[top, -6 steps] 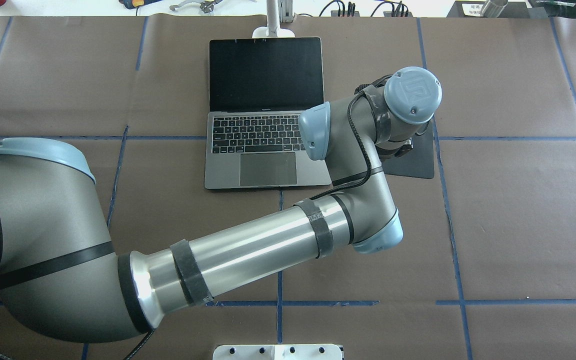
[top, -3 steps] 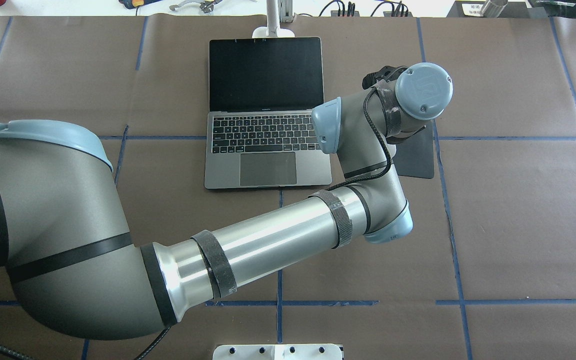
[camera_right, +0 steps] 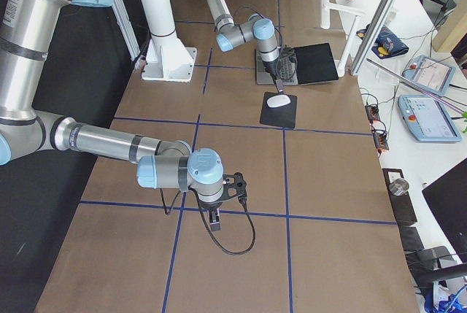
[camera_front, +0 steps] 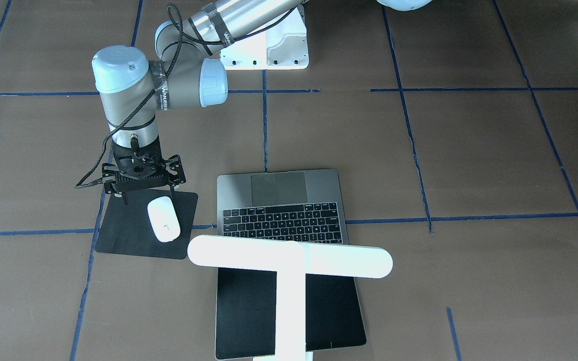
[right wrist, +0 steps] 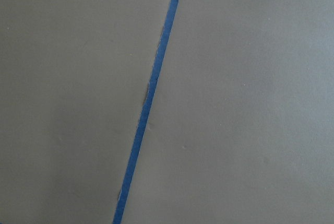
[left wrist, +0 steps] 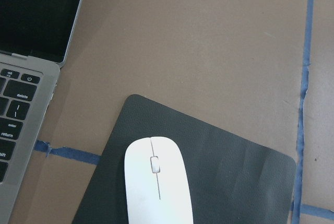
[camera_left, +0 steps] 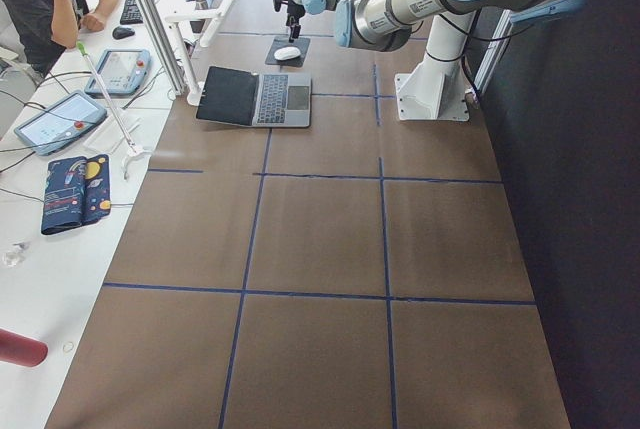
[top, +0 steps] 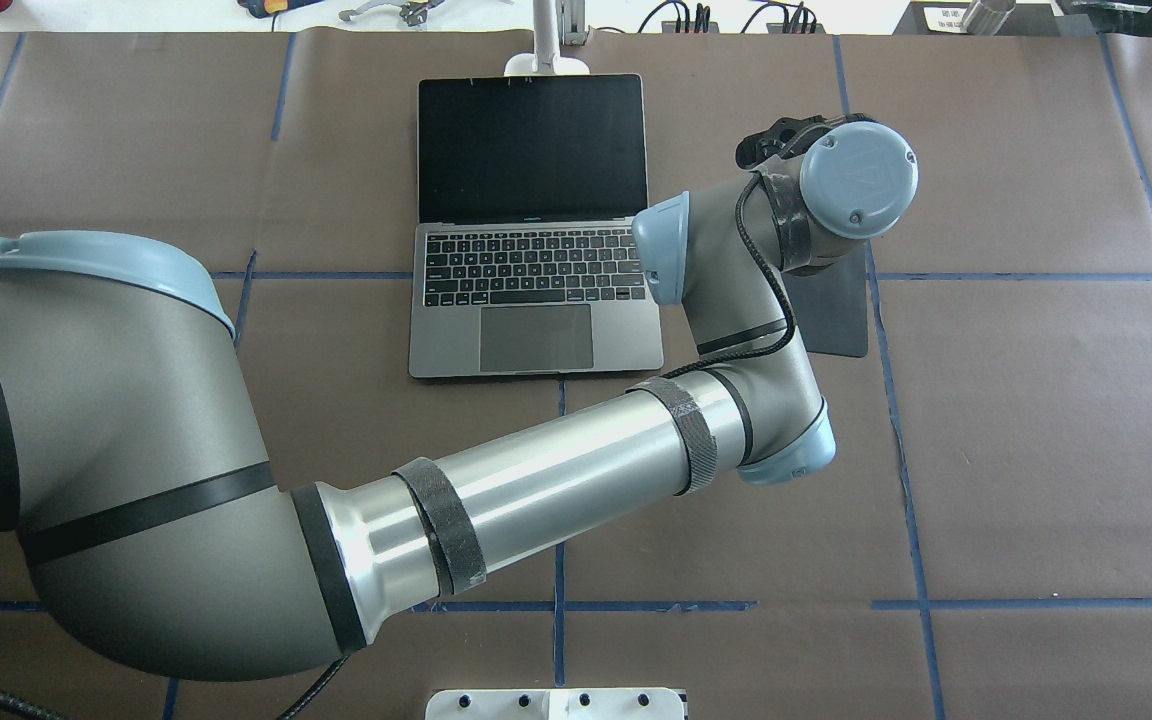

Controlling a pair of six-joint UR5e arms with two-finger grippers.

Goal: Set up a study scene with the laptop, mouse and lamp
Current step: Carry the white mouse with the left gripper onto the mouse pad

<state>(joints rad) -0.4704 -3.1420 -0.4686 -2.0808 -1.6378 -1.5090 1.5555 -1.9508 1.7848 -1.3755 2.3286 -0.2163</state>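
The mouse (camera_front: 163, 225), a smooth, glossy white oval with a thin seam and a small wheel at one end, lies on a matte black, round-cornered mat (camera_front: 118, 238) on the brown paper-covered counter (camera_front: 469, 160). The open grey metal laptop (camera_front: 289, 200) sits just left of the mat. The white T-shaped lamp (camera_front: 289, 260) has its bar head over the laptop's hinge, and its base is cut off. The left arm (camera_front: 118, 90) holds its jaws spread and empty over the mat's near edge, the mouse just beyond and untouched. Overhead, the wrist hides the mouse. The right arm (camera_right: 204, 171) is well apart; whether its jaws are spread I cannot tell.
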